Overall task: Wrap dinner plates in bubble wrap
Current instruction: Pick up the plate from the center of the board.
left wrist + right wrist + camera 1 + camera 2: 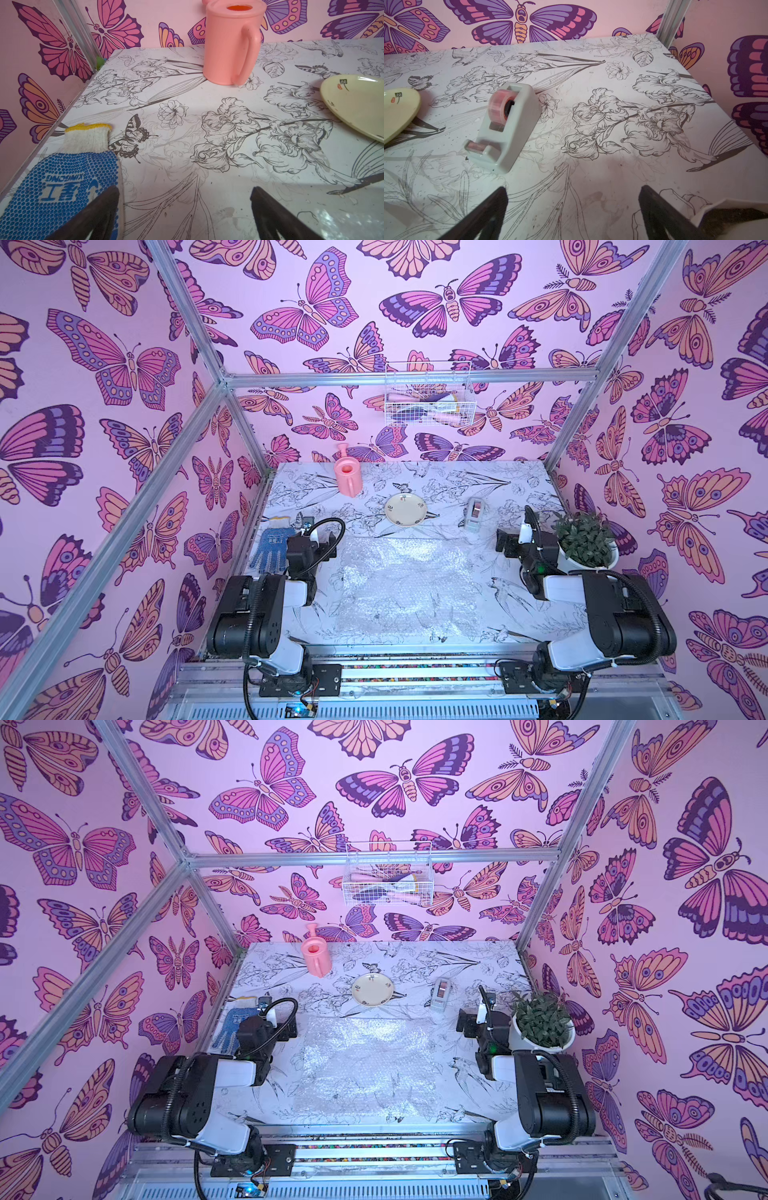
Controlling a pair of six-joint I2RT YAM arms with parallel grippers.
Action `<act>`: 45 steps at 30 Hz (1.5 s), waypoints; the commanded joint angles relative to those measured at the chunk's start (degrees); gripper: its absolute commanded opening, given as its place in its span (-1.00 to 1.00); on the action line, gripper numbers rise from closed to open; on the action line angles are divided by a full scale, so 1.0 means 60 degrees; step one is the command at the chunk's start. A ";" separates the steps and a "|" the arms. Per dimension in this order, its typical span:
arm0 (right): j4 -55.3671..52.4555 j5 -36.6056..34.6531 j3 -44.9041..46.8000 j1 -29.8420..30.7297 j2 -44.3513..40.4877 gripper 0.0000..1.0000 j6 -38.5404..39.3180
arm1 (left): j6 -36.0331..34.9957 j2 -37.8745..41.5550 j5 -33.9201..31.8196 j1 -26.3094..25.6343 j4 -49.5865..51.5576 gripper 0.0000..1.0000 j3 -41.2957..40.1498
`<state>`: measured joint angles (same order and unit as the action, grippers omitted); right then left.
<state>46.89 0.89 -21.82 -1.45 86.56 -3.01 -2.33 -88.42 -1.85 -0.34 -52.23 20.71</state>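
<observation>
Cream-white round plate (405, 510) with small rim motifs sits just beyond the clear bubbled plastic sheet (403, 585), unwrapped.
Sheet lies flat and central, likely spread to receive the plate; left gripper (185, 192) and right gripper (573, 191) flank it, jaws wide apart, holding nothing.

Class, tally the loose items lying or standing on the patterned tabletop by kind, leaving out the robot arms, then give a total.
Plate: 1
Bubble wrap sheet: 1
Tape dispenser: 1
Watering can: 1
Glove: 1
Potted plant: 1
Total: 6
</observation>
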 commanded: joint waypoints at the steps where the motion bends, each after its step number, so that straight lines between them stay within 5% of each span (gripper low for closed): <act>1: -0.0008 -0.0126 -0.0215 0.0037 -0.0013 0.99 -0.0061 | 0.0022 -0.0086 0.0130 0.0027 -0.0132 0.99 0.0016; 33: 0.0110 -0.0390 -0.0226 0.0037 -0.0151 0.99 -0.0147 | 0.0149 -0.0017 0.0139 0.0142 -0.0080 0.99 0.0012; 39: -0.3018 -0.0692 -0.1327 0.0179 -0.1683 1.00 -0.0039 | 0.0153 0.1251 -0.1637 -0.0391 -0.0783 0.99 -0.0993; 45: -0.5951 0.0383 -0.3201 0.0403 -0.2034 0.87 -0.1080 | -0.0110 0.3519 -0.2803 -0.1292 0.2427 1.00 0.0042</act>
<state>23.29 -0.32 -36.18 -0.01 74.43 -5.13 -2.63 -71.90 -13.85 -6.83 -46.63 16.99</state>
